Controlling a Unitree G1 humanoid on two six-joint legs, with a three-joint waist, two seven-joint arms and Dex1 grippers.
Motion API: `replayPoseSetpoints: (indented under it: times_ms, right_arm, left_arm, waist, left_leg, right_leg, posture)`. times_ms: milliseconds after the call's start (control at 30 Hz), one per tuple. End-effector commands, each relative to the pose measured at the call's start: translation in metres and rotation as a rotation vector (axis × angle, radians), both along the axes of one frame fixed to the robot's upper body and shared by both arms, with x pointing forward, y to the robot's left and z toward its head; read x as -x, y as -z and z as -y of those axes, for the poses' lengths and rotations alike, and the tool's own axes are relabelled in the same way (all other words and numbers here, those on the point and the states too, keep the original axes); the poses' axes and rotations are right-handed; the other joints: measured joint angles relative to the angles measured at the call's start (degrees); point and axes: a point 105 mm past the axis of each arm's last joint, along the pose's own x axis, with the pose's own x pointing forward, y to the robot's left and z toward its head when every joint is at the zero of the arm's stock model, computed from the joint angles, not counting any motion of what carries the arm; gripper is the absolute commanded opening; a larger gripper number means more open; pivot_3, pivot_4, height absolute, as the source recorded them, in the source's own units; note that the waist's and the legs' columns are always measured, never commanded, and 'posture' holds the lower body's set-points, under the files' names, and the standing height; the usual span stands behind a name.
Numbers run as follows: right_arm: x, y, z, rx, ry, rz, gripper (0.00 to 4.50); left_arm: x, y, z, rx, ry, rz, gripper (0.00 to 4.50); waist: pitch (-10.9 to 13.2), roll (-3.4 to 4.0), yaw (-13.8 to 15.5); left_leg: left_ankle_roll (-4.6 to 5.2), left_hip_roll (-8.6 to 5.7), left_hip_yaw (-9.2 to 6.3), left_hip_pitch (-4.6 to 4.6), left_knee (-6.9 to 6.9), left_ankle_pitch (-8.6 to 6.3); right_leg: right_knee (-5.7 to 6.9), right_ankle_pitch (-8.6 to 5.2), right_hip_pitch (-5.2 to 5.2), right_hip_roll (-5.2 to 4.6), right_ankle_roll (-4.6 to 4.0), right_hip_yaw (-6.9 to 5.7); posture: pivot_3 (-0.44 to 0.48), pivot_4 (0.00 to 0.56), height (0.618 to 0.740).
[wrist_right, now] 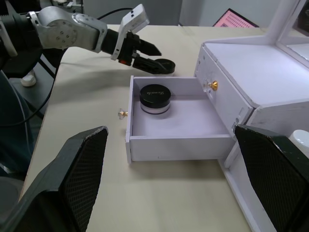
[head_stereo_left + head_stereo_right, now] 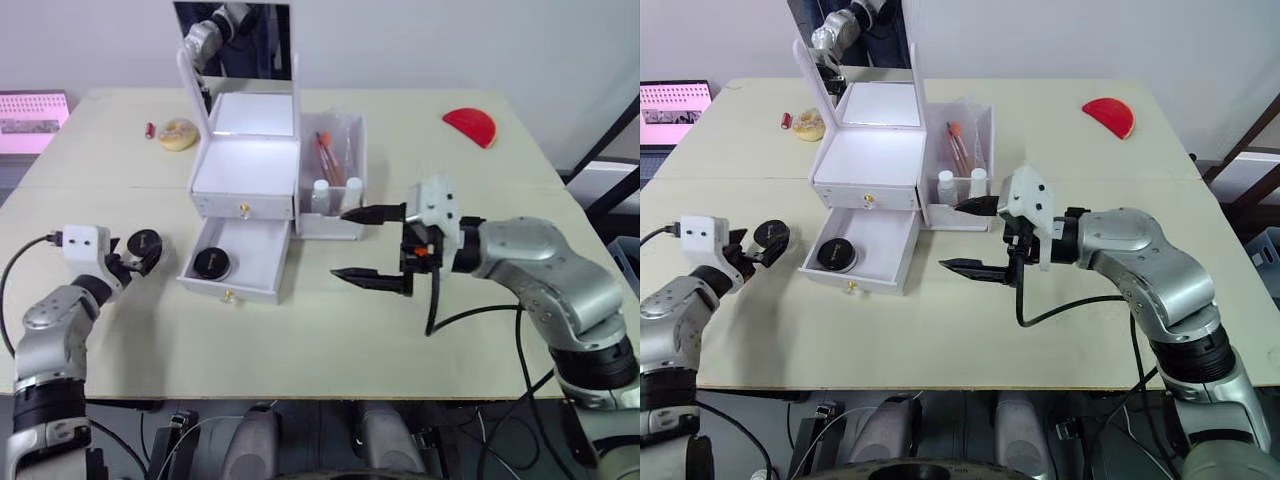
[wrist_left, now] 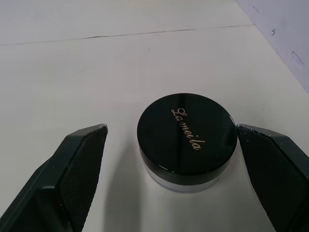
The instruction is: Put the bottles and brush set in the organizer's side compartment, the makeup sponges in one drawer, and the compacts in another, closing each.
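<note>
A white organizer (image 2: 246,165) with a raised mirror lid stands at the table's middle back. Its clear side compartment (image 2: 346,130) holds brushes (image 2: 327,158) and white bottles (image 2: 321,194). The lower drawer (image 2: 262,255) is pulled out with one black compact (image 2: 212,263) inside; the upper drawer (image 2: 243,204) is shut. A second black compact (image 3: 187,137) sits on the table left of the drawer, between the open fingers of my left gripper (image 2: 141,250). My right gripper (image 2: 342,244) hangs open and empty in front of the side compartment.
A tan round item (image 2: 178,133) and a small red item (image 2: 150,130) lie at the back left. A red half-round piece (image 2: 471,125) lies at the back right. A pink screen (image 2: 30,120) stands off the table's left edge.
</note>
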Motion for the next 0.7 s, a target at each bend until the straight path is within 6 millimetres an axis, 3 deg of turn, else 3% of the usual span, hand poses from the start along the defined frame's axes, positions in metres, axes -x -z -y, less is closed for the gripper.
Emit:
replayPoseSetpoints:
  times_ms: [33,333,433,500,700]
  right_arm:
    - [0.0,-0.007,-0.003,0.001,-0.005,0.041,4.5]
    - [-0.004,-0.005,-0.004,0.014,0.005,0.043,4.5]
    - [-0.004,-0.005,-0.005,0.011,0.004,0.046,4.5]
    - [-0.004,-0.007,-0.006,0.005,0.002,0.055,4.5]
    - [-0.005,-0.016,-0.008,-0.064,-0.003,0.081,4.5]
  left_arm:
    - [-0.009,-0.006,0.012,0.013,0.044,0.031,4.46]
    - [-0.021,-0.01,0.013,0.039,0.027,0.061,4.46]
    - [-0.022,-0.01,0.013,0.044,0.027,0.068,3.62]
    - [-0.021,-0.01,0.014,0.047,0.028,0.069,2.7]
    - [-0.016,-0.014,0.013,0.051,0.03,0.088,2.67]
  waist:
    - [0.0,0.0,0.1]
    - [0.0,-0.01,-0.1]
    - [0.0,-0.01,-0.1]
    - [0.0,-0.01,0.0]
    - [0.0,-0.01,-0.1]
  left_leg:
    - [0.0,0.0,0.0,-0.01,0.0,0.0]
    - [0.0,0.0,-0.01,0.01,0.02,0.01]
    - [-0.01,0.0,-0.01,0.01,0.01,0.01]
    - [-0.01,0.0,-0.01,0.01,0.01,0.01]
    - [-0.01,0.0,-0.01,0.01,0.01,0.01]
  right_leg:
    - [0.0,0.0,0.0,0.0,0.01,0.0]
    - [0.04,0.03,0.0,0.0,0.04,0.0]
    - [0.03,0.03,0.0,0.01,0.05,0.0]
    - [0.03,0.03,0.0,0.01,0.05,-0.01]
    - [0.04,0.03,0.0,0.01,0.05,-0.01]
  posture:
    - [0.0,0.15,0.739]
    - [0.0,0.15,0.739]
    - [0.0,0.15,0.739]
    - [0.0,0.15,0.739]
    - [0.0,0.15,0.739]
